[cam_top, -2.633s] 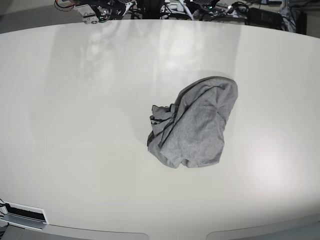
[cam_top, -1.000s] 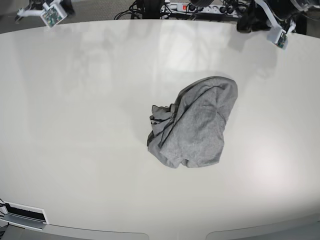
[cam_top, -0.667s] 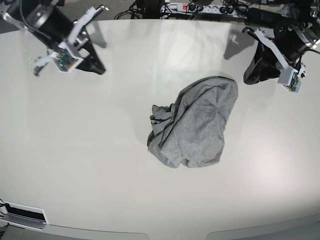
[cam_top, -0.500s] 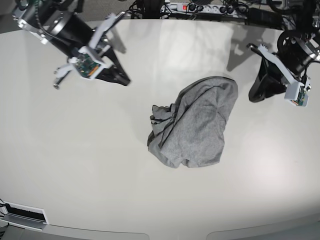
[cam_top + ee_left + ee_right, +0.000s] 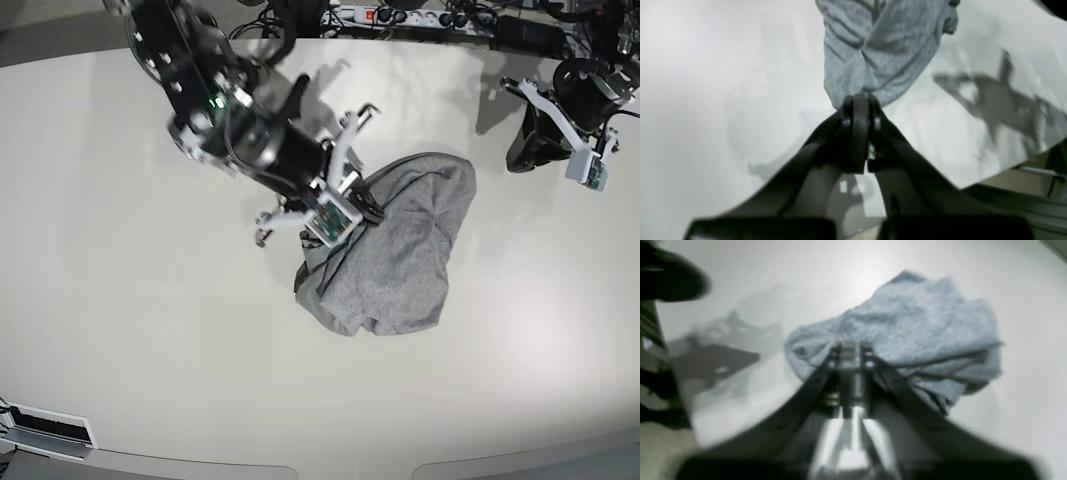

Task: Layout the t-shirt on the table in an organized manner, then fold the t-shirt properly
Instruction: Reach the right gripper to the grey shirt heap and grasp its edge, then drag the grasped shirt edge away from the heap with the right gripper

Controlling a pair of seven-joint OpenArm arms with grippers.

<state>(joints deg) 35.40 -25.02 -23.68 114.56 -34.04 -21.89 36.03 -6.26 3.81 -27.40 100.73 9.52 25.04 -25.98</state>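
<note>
The grey t-shirt [image 5: 400, 250] lies crumpled in a heap near the middle of the off-white table [image 5: 150, 330]. My right gripper [image 5: 365, 212] hangs over the heap's upper left edge. In the right wrist view, its tips [image 5: 848, 348] point at the t-shirt [image 5: 907, 326], and blur hides how far apart they stand. My left gripper [image 5: 518, 158] is off to the back right, clear of the cloth. In the left wrist view it [image 5: 857, 101] is shut with nothing between its fingers, and the t-shirt [image 5: 880, 50] lies just beyond the tips.
Power strips and cables [image 5: 400, 15] run along the floor behind the table's far edge. A small white and black box [image 5: 45, 430] sits at the front left corner. The table's curved edge [image 5: 1007, 166] shows at the lower right of the left wrist view.
Both arms have come in from the back. The right arm swept across from the back left to the shirt's upper left edge. The left arm rose at the back right. The shirt has not moved.
</note>
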